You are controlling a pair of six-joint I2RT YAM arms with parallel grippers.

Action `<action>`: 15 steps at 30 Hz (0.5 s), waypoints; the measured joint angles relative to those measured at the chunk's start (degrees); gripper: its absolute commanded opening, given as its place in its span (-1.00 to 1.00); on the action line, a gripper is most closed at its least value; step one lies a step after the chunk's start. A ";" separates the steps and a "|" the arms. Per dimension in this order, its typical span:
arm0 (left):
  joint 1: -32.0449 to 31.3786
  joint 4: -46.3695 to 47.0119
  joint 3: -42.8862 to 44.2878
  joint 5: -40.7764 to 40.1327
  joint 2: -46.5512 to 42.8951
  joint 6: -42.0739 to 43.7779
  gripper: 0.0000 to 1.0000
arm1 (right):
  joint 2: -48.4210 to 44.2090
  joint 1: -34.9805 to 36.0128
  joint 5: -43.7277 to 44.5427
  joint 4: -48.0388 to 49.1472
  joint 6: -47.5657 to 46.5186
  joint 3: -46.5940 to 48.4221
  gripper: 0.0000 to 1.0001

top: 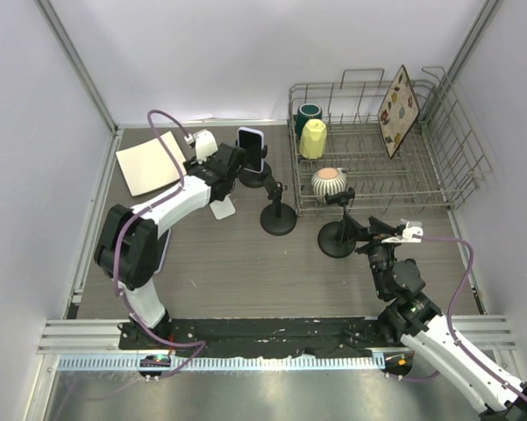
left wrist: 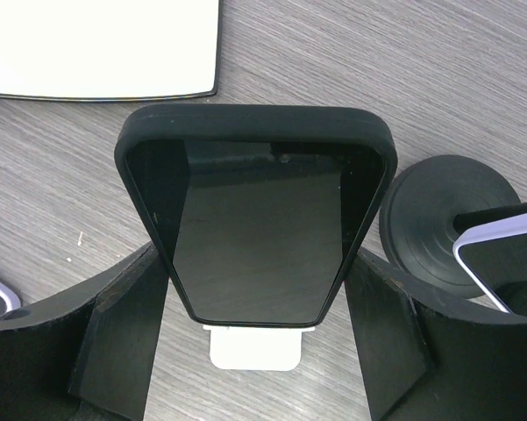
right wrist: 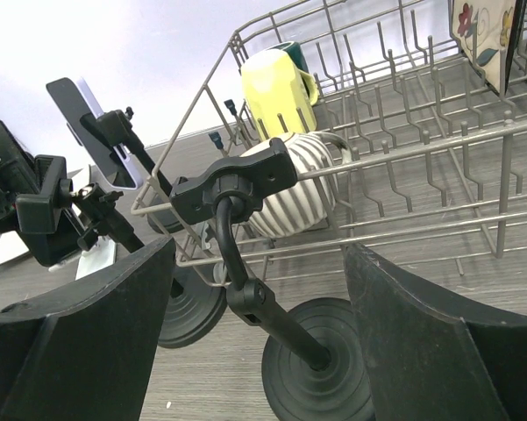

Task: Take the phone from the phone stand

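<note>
left gripper (left wrist: 256, 263) pinching black-cased phone (left wrist: 259, 219) by its sides, over white stand (left wrist: 254, 353), left of dish rack (top: 379, 204), right gripper (right wrist: 261, 254) spread wide, facing empty black stand (right wrist: 238, 181) in front of rack

The phone (left wrist: 259, 237) is faced in glossy black, edged matt; the counter (left wrist: 403, 70) is finished in grey wood grain.

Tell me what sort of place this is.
Probably a robot lab test cell: two arms bolted to a walled-in table, with a dish rack and phone stands staged as props.
</note>
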 measured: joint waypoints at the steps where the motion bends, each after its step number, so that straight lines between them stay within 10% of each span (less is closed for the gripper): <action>1: 0.00 -0.39 0.00 0.00 -0.42 -0.04 -0.57 | 0.00 0.00 -0.09 0.02 0.00 0.00 0.65; 15: 5.18 -4.94 -0.74 5.09 -16.37 -5.88 -0.83 | 1.01 0.00 -1.07 0.20 -0.02 0.00 0.65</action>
